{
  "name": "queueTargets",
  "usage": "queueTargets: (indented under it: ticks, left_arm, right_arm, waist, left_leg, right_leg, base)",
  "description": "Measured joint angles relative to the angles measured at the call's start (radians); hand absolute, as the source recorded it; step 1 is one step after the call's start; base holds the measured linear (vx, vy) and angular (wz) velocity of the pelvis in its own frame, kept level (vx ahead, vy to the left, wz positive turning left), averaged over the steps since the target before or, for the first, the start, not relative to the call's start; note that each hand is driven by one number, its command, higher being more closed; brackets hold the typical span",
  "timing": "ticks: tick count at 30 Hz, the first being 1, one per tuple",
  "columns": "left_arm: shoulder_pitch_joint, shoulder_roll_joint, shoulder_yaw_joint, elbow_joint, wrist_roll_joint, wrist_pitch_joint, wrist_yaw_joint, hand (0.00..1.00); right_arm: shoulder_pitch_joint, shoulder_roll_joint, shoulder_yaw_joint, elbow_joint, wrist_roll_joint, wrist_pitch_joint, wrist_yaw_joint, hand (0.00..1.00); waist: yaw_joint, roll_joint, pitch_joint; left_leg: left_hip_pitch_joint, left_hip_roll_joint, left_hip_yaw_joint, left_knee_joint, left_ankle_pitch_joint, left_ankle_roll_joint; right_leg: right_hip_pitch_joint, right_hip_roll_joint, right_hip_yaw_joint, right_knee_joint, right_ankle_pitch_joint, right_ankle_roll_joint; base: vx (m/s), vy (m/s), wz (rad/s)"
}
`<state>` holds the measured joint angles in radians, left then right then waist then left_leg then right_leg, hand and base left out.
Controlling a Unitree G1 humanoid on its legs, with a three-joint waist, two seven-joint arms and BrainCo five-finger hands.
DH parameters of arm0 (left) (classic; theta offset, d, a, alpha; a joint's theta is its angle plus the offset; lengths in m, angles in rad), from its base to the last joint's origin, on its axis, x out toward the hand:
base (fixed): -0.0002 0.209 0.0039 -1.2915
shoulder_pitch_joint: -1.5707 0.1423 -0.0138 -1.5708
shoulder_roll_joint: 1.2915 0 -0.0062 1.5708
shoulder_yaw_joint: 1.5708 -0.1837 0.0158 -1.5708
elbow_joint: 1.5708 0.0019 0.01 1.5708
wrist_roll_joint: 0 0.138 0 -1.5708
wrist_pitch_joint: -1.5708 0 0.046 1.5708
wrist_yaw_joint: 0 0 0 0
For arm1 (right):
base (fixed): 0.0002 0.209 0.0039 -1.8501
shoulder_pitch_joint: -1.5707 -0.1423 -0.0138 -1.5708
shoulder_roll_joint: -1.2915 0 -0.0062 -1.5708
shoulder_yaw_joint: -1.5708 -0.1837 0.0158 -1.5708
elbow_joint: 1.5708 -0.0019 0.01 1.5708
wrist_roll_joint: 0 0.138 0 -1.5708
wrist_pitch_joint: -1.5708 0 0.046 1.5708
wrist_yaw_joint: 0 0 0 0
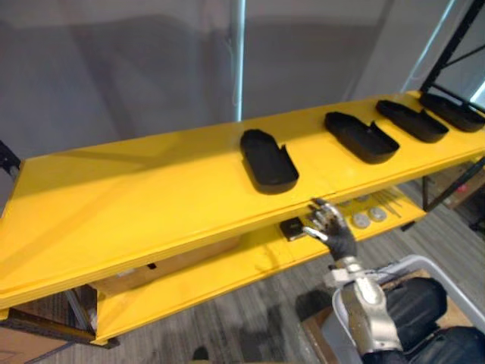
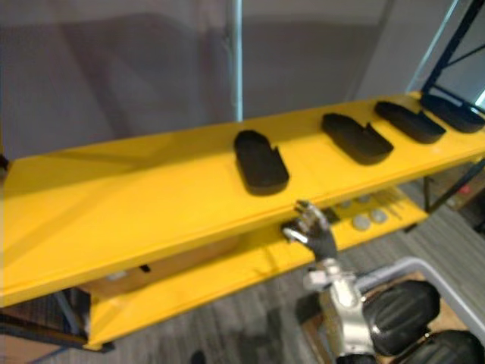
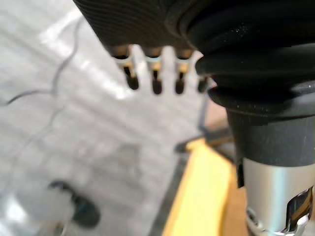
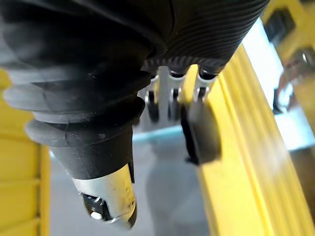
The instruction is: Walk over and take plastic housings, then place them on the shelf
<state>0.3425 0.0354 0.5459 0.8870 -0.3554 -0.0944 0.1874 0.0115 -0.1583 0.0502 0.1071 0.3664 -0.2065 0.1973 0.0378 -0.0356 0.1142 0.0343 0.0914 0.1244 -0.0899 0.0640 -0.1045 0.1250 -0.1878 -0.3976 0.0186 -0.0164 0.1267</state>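
Yellow shelf (image 1: 151,197) boards run across in front of me, grey wall behind. My right hand (image 1: 331,227) is raised with fingers loose and spread, empty, just below the nearest housing (image 1: 267,161) and close to the board's front edge. That housing lies flat on the top board. Three more housings (image 1: 361,136) (image 1: 413,120) (image 1: 453,112) sit in a row beyond it, to its right. A grey bin (image 1: 415,259) stands down to its right, beside my arm. My left hand (image 3: 155,81) hangs over the floor, fingers straight, carrying nothing. I judge the next job is fetching another housing. I should draw the right hand straight back from the edge so it doesn't nudge the nearest housing, then use the bare stretch to its left.
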Motion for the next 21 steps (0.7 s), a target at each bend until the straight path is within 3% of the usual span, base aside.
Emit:
queueTargets:
  ticks: [5,13,21]
  left_arm:
    - [-0.034,0.003,-0.112,0.002,0.011,0.001,-0.035,0.0]
    - [-0.061,0.032,-0.213,0.039,0.012,0.014,-0.035,0.0]
    - [-0.06,0.039,-0.214,0.042,0.025,0.056,-0.033,0.0]
  right_arm:
    - [-0.081,-0.004,0.001,0.077,-0.031,-0.013,-0.029,1.0]
    - [-0.181,-0.009,0.0,0.111,-0.105,-0.03,-0.116,1.0]
    - [-0.27,-0.044,0.0,0.161,-0.108,-0.033,-0.11,1.0]
  waist:
    - [0.001,0.017,0.035]
    - [0.002,0.017,0.053]
    - [0.004,0.028,0.063]
  left_leg:
    - [0.002,-0.001,-0.005,0.0,0.006,0.0]
    - [0.02,-0.003,-0.012,0.001,0.007,-0.002]
    - [0.02,-0.005,-0.029,0.0,0.013,-0.001]
  right_leg:
    - [0.003,-0.001,-0.004,0.007,0.003,0.005]
    - [0.019,-0.002,-0.004,0.007,0.001,0.003]
    - [0.033,-0.003,-0.015,0.007,-0.002,0.006]
  base:
    - [0.01,-0.005,0.02]
    - [0.0,-0.003,0.03]
    - [-0.05,-0.013,0.05]
